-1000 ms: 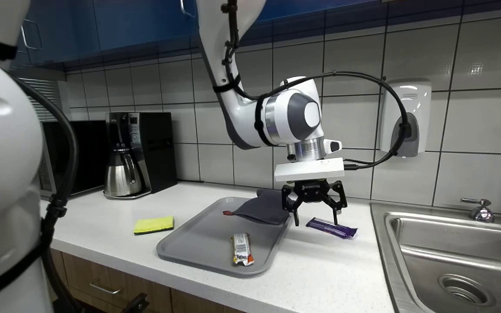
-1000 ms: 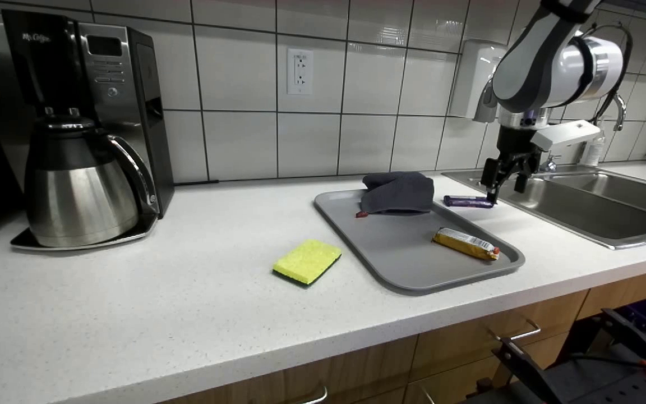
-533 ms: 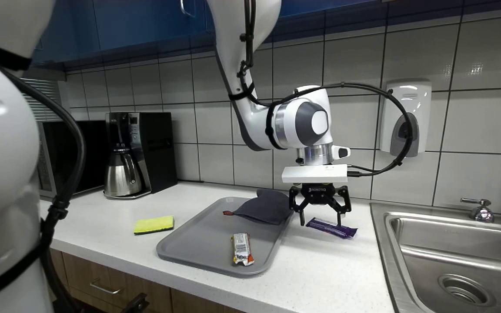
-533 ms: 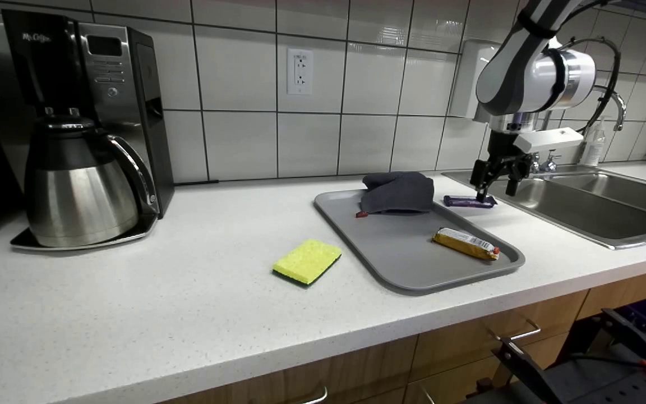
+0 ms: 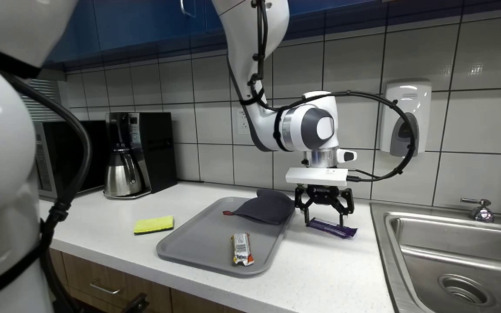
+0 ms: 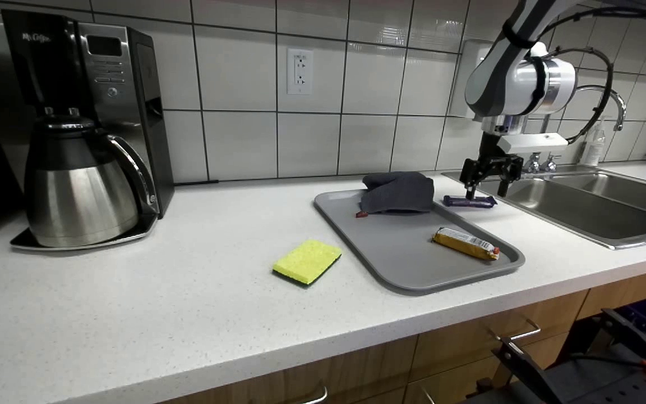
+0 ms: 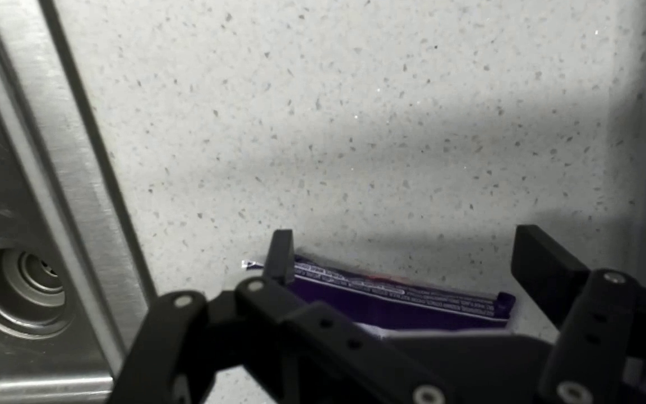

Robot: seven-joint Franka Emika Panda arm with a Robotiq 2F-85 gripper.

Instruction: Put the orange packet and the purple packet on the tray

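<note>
Apparently half the job is done: the orange packet (image 6: 465, 244) lies on the tray (image 6: 396, 258), wholly inside its rim, near the front corner toward the sink (image 5: 381, 248). What remains is the purple packet (image 5: 328, 228), which rests on the counter (image 5: 311, 269) between tray and sink. Over it stands the gripper (image 5: 324, 223), its fingers (image 7: 544, 269) spread well apart and holding nothing, so the grasp, the carry and the release are, as I judge it, all to come. In both exterior views a finger overlaps the purple packet along the line of sight, and whether it touches cannot be told. The wrist view shows better how the two line up: the packet runs lengthwise from finger to finger, one finger covering part of the sink-side end, the other standing just beyond the tray-side end. That suggests, though it is only a guess, the gripper may need a turn before it grips. Yet the orange packet is missing from that view; only the exterior ones place it on the tray, along with the cloth (image 6: 398, 193) at the back.
</note>
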